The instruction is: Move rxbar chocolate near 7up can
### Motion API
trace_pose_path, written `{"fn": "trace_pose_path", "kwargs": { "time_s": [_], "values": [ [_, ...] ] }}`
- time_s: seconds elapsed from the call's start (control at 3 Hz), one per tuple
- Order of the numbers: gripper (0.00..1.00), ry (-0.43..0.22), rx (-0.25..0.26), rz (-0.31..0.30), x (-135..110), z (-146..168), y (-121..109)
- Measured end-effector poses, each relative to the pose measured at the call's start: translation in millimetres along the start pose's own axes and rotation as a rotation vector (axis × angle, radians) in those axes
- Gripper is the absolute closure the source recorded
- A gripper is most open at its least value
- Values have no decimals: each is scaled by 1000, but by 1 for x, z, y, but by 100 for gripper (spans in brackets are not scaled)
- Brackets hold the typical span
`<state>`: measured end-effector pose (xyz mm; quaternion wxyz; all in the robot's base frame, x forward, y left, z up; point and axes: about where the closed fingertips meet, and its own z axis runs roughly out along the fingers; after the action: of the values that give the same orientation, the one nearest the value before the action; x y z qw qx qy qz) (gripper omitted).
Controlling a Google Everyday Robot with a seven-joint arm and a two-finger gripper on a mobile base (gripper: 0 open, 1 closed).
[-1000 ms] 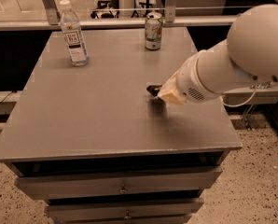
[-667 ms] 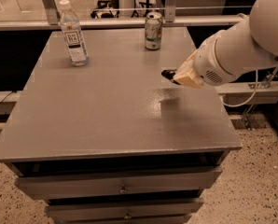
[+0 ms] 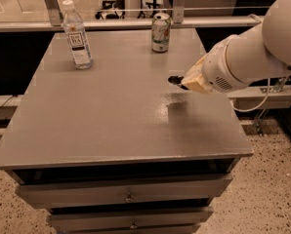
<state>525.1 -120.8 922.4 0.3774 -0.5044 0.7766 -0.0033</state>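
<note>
The 7up can (image 3: 160,31) stands upright at the table's far edge, right of centre. My gripper (image 3: 180,81) hangs above the right half of the table, in front of and slightly right of the can, with the big white arm (image 3: 253,52) covering most of it. A small dark end of the rxbar chocolate (image 3: 174,80) sticks out from the cream fingers (image 3: 196,80). The bar is held clear of the table, and its shadow lies on the surface below. The rest of the bar is hidden by the gripper.
A clear plastic bottle (image 3: 77,34) with a white cap and label stands at the table's far left. The grey table (image 3: 101,116) sits on a cabinet with drawers (image 3: 128,195). A rail and glass partition run behind the table's far edge.
My gripper has risen off the table with the bar and moved right and toward the far edge, closer to the can. The can and bottle have not moved.
</note>
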Motion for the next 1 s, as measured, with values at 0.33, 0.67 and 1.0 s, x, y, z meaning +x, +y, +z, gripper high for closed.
{"fn": "trace_pose_path", "kwargs": {
  "time_s": [0.33,0.67,1.0],
  "values": [
    [100,-28,79,-24,-2,6,-19],
    [100,-69,206,-95,-10,22,-67],
    [100,-97,257,-131,-14,40,-96]
  ]
}}
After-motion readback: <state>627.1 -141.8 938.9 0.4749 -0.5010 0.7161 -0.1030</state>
